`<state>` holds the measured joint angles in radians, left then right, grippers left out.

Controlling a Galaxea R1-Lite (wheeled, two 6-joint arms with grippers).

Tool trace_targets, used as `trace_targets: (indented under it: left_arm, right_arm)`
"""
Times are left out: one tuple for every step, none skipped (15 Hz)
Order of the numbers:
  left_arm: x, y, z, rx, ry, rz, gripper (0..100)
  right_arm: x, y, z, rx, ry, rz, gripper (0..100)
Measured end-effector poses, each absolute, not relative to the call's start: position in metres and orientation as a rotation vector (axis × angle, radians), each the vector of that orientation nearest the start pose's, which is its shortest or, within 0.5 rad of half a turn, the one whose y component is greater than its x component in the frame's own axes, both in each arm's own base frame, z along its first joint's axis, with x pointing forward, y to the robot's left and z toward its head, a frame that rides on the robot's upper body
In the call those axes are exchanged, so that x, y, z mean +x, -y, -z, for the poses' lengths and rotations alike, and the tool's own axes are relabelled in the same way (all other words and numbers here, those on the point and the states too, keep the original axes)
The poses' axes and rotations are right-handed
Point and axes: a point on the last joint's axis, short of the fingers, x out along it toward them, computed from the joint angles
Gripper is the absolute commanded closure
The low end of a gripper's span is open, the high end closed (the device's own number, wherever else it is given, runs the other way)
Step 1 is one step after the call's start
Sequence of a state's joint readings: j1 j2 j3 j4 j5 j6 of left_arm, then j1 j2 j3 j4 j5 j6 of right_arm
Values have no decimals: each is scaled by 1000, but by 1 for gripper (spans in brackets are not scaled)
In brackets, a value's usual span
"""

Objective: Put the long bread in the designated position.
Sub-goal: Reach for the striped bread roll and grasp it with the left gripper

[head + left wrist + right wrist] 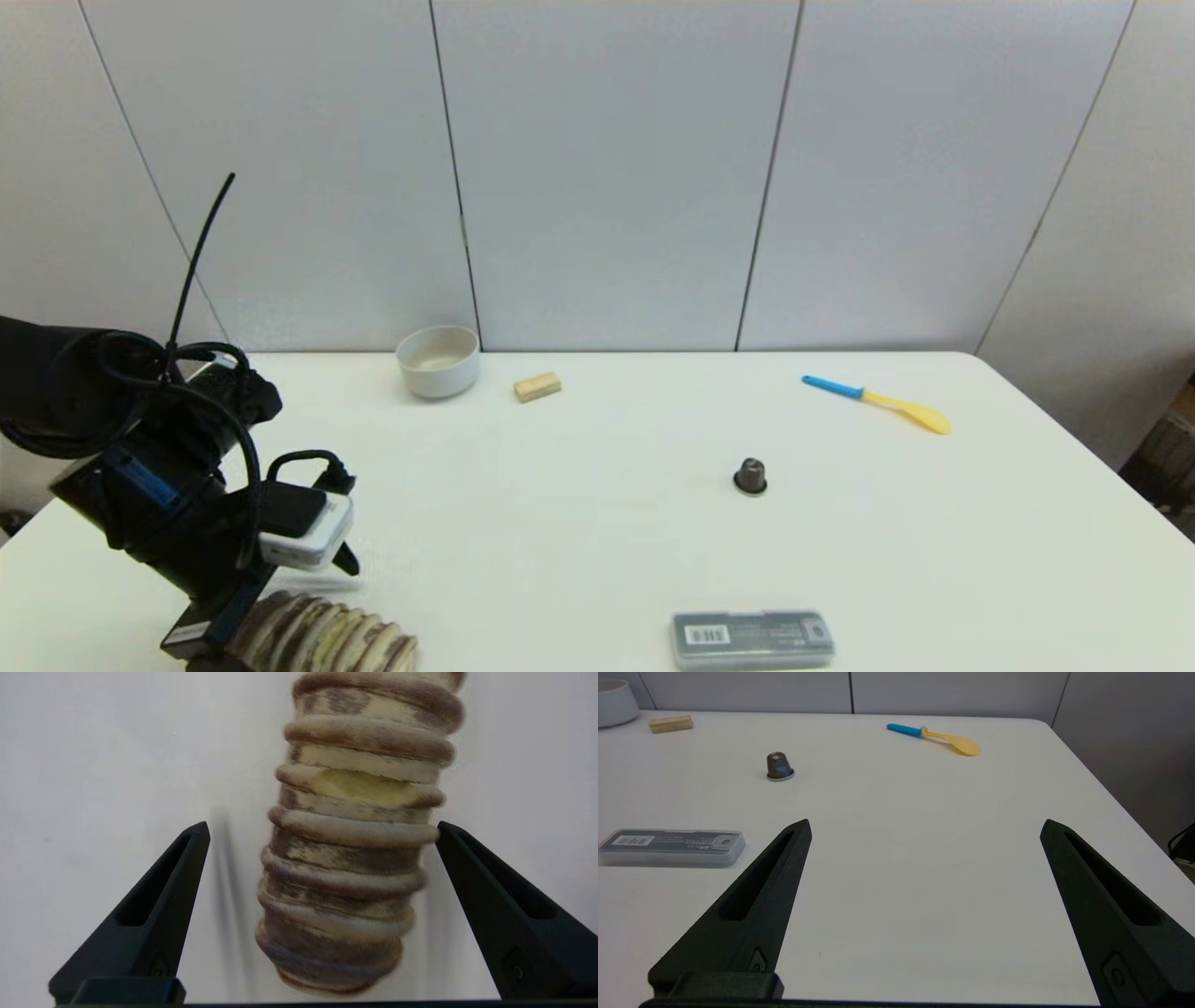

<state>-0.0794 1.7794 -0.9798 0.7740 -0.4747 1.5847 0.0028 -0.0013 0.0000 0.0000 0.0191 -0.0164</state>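
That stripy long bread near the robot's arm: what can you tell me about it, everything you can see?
The long bread is an oblong, rounded loaf with crosswise ridges striped cream-tan and dark brown, plus one yellowish patch. It looks soft, like a foam or plush toy. It lies on the white table at its near left edge, between the open jaws of the left gripper. One finger sits right at its side; the other stands apart.

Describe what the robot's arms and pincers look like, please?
The left arm is matte black, draped in looping black cables, with a blue patch, a small white camera box and a thin black antenna-like wire. Both the left gripper and right gripper have two long, pointed black fingers with slotted sides.
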Motion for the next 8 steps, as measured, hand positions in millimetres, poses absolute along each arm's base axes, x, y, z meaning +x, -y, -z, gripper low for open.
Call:
trace_targets:
  left_arm:
    - [237,30,-117,908,-816,1473,0]
    - [235,31,-115,899,-827,1479,100]
    - [234,32,-114,895,-832,1484,100]
    - [233,32,-113,893,-838,1488,100]
    - [231,32,-112,894,-845,1490,100]
    - [230,32,-112,903,-852,1489,100]
    - [229,32,-112,908,-855,1487,100]
    - [227,32,-113,909,-853,1485,100]
  right_arm:
    - [-23,0,-75,-16,1,-22,0]
    - [-23,0,-75,-16,1,-22,0]
    - [-23,0,-75,-16,1,-22,0]
    - [-23,0,-75,-16,1,-22,0]
    - [-23,0,-75,-16,1,-22,0]
    - [-23,0,-75,-16,1,-22,0]
    - [-23,0,-75,-17,1,-22,0]
    - [-23,0,-75,-16,1,-22,0]
